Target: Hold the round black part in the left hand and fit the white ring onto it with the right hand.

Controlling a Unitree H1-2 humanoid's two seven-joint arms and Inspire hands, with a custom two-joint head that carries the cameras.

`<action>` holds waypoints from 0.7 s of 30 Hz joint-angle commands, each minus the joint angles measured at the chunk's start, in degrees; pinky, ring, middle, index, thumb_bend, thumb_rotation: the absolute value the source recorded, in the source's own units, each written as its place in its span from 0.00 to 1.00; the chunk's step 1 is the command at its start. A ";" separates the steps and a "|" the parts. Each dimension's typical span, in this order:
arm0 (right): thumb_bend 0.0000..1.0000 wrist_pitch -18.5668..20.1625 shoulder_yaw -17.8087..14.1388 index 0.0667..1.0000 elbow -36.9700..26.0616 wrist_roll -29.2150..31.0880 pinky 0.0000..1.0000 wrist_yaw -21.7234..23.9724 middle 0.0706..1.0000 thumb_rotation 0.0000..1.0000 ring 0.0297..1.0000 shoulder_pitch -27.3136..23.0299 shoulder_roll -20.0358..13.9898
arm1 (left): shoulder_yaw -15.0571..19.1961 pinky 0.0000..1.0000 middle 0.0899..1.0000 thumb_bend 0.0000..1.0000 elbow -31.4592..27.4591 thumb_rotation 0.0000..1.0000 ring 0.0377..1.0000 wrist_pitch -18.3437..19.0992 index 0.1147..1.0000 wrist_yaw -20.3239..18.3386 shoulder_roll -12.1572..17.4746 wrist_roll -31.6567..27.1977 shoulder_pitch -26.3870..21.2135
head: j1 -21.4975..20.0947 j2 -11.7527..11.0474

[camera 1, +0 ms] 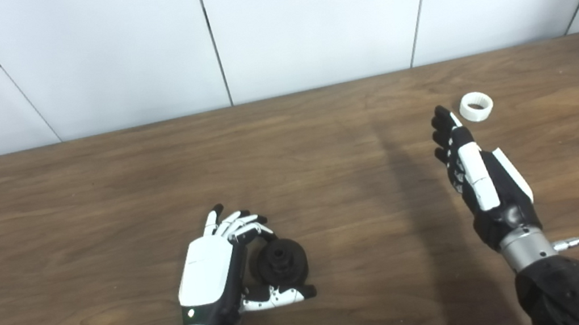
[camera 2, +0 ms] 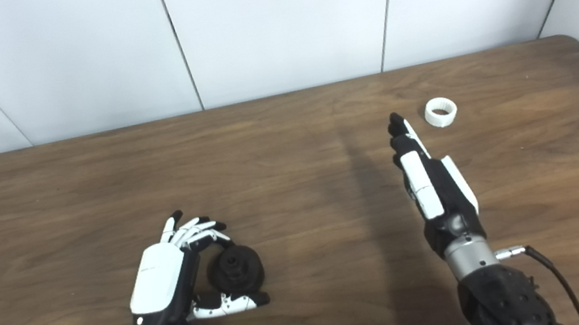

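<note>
- At the left, the left hand (camera 1: 214, 271) was seen low on the wooden surface (camera 1: 320, 140), its fingers curled over the top of the round black part (camera 1: 281, 263) and its thumb stretched beneath it; whether the part was gripped firmly or only cradled could not be told.
- The black part was turned with its stepped hub facing up, toward the camera, probably so that the ring could be slid on from that side.
- At the right, the right hand (camera 1: 478, 174) was held with fingers extended and together, nothing in it, its fingertips (camera 1: 440, 117) just beside the white ring (camera 1: 476, 106) but apart from it.
- The ring lay flat on the surface, well apart from the black part, and it was judged that the reach for it was not yet finished.
- Counted: one black part, one white ring, two hands.
</note>
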 commanded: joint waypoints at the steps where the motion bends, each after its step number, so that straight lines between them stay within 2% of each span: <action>1: 0.52 -0.52 -0.86 0.96 -1.72 -1.56 1.00 -1.49 0.95 0.57 0.97 -2.71 -0.02 | 0.33 1.00 0.73 0.52 2.35 0.05 0.84 -1.64 0.42 1.69 0.68 -0.40 0.82 | -0.40 0.01; 2: 0.55 -0.50 -0.83 0.93 -1.42 -3.63 0.96 -1.79 0.93 0.45 0.95 -3.27 -0.34 | 0.36 1.00 0.73 0.52 2.50 0.05 0.85 -1.76 0.42 1.69 0.68 -0.57 0.86 | -0.81 -0.05; 3: 0.57 -0.48 -0.77 0.90 -1.21 -5.15 0.93 -1.93 0.91 0.39 0.93 -3.64 -0.58 | 0.41 1.00 0.73 0.52 2.64 0.05 0.85 -1.87 0.42 1.69 0.67 -0.65 0.86 | -1.12 -0.07; 6: 0.60 -0.45 -0.29 0.86 -0.02 -12.61 0.85 -1.27 0.89 0.32 0.89 -5.36 -3.03 | 0.49 1.00 0.73 0.52 3.06 0.05 0.85 -2.21 0.42 1.49 0.81 -0.61 0.87 | -3.16 -0.28; 7: 0.62 -0.46 -0.24 0.84 0.48 -14.88 0.85 -0.80 0.87 0.30 0.89 -6.04 -4.03 | 0.55 1.00 0.73 0.52 3.07 0.05 0.85 -2.24 0.42 1.27 0.88 -0.67 0.89 | -4.00 -0.41; 11: 0.70 -0.43 -0.99 0.77 2.56 -23.93 0.86 2.00 0.84 0.24 0.87 -8.96 -7.28 | 0.74 1.00 0.74 0.52 2.53 0.05 0.86 -1.77 0.42 -0.02 1.43 -0.53 0.95 | -7.66 -0.93; 13: 0.74 -0.44 -1.10 0.73 3.35 -27.91 0.91 3.43 0.86 0.24 0.89 -10.53 -9.34 | 0.93 1.00 0.73 0.52 2.43 0.05 0.85 -1.83 0.42 -0.23 1.74 -0.56 0.94 | -9.17 -1.16; 15: 0.75 -0.45 -1.20 0.72 4.01 -31.29 0.92 4.93 0.88 0.24 0.90 -11.97 -11.26 | 1.13 1.00 0.73 0.52 2.28 0.05 0.85 -2.07 0.42 -0.39 2.07 -0.80 0.92 | -10.22 -1.33; 21: 0.79 -0.44 -4.19 0.68 6.85 -37.25 0.88 10.07 0.90 0.19 0.93 -16.74 -14.03 | 1.73 1.00 0.72 0.52 2.44 0.05 0.83 -2.74 0.42 -0.24 2.66 -1.01 1.10 | -12.55 -1.50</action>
